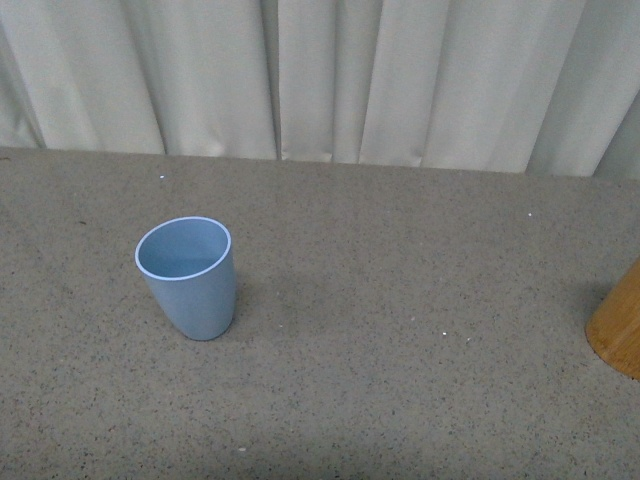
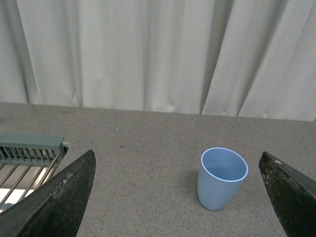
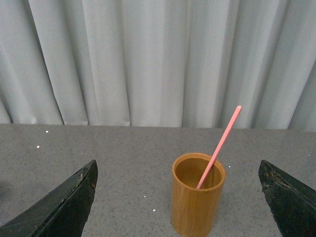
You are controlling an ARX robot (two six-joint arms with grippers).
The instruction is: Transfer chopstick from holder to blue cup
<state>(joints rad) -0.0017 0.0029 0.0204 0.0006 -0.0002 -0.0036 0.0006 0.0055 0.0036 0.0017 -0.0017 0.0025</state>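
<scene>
One pink chopstick (image 3: 219,145) leaned inside the wooden holder (image 3: 196,197), well apart from the empty blue cup (image 1: 187,278) on the table (image 1: 400,350). Left gripper (image 2: 176,153) and right gripper (image 3: 177,163) stood spread, holding nothing; the whole transfer appeared left to do.

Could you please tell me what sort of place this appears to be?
Probably a staged lab bench, not a kitchen: a speckled table against a plain curtain, bearing a cup and a holder with one chopstick.
</scene>
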